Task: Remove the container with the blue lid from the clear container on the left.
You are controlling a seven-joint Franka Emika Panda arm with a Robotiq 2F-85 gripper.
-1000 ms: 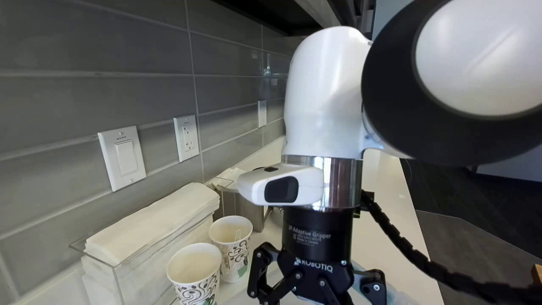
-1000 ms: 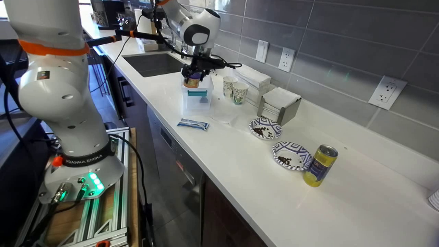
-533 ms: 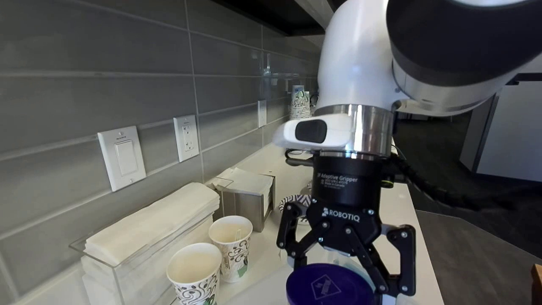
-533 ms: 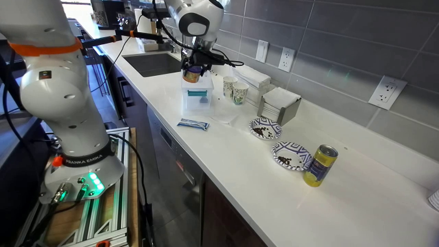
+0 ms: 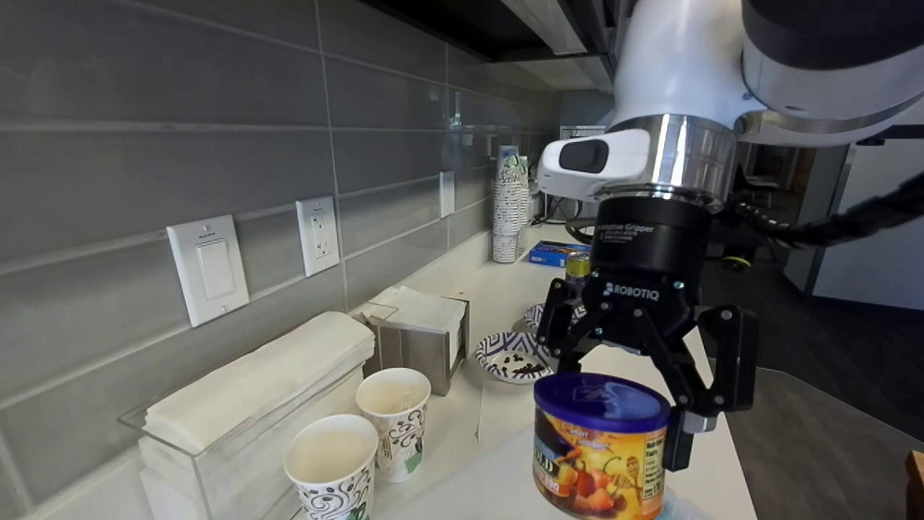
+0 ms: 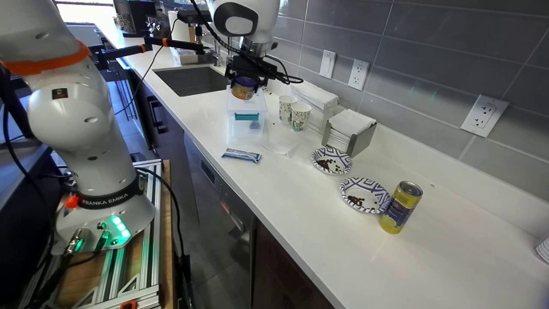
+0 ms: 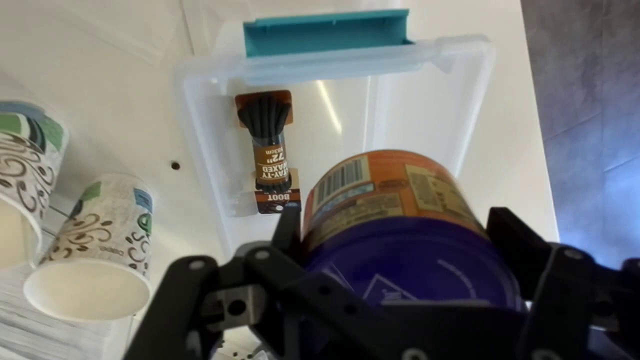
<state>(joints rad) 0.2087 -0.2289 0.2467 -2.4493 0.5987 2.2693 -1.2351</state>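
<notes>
The container with the blue lid [image 5: 599,462] is a round tub with a yellow-orange body and a dark blue-purple lid. My gripper [image 5: 622,415] is shut on it, one finger on each side, and holds it in the air. It also shows in an exterior view [image 6: 243,89] above the clear container [image 6: 241,128], a see-through box with a teal latch. In the wrist view the tub [image 7: 390,195] hangs over the near part of the open box [image 7: 335,67], tilted in the picture. A pack of dark laces [image 7: 270,145] lies inside the box. The tub hides the box's near end.
Two paper cups [image 5: 336,469] stand beside the box, near a napkin stack [image 5: 260,383] and a napkin holder [image 5: 426,339]. Patterned bowls [image 6: 331,160], a blue wrapped bar [image 6: 241,155] and a yellow can [image 6: 401,207] are on the counter. A sink [image 6: 193,81] lies behind.
My gripper has risen with the tub in it. The tub has come up into full view above the box, after being hidden below the frame in an exterior view.
</notes>
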